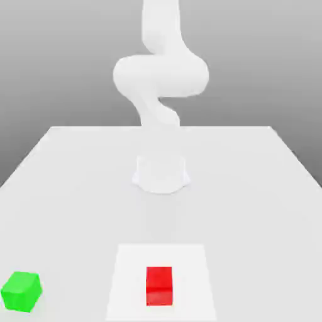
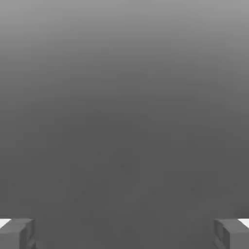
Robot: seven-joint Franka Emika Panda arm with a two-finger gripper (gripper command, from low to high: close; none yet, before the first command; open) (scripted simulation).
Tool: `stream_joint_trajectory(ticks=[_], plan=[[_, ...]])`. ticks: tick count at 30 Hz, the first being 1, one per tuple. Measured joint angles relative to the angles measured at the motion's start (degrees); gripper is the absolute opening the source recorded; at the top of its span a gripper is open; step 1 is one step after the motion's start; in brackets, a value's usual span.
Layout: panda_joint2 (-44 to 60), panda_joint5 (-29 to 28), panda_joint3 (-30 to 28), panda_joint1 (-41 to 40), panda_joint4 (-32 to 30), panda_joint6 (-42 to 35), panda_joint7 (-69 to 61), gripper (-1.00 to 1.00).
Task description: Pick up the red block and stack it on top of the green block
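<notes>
Grey backdrop, plain white table (image 1: 75,188). Arm (image 1: 160,75) rose from its base near the table's middle. Red block (image 1: 159,285) sat on a paler square patch (image 1: 129,277) at the near edge, roughly centred in the exterior view. Green block (image 1: 22,292) lay well apart from it, toward the exterior view's left, turned slightly off square.

Hand view: gripper (image 2: 124,233) with jaws spread wide, fingertips (image 2: 17,233) at the frame's corners, nothing between them, only grey beyond.

Judgement: red block likely light and rigid, a plain cube with smooth matte faces; no sign of fragility. Flat faces could slip under a weak pinch. Best hold would be across two opposite side faces, about mid-height, fingers square to them, leaving the underside free for seating on green.
</notes>
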Motion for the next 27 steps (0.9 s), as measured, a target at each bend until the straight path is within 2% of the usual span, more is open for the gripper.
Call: stream_joint_trajectory(ticks=[22, 27], plan=[[46.05, 0.17, -0.21, -0.14, -14.07, 20.84, -1.86, 0.0], [56.43, 0.23, -0.26, -0.07, -13.57, 28.68, -1.96, 0.0]])
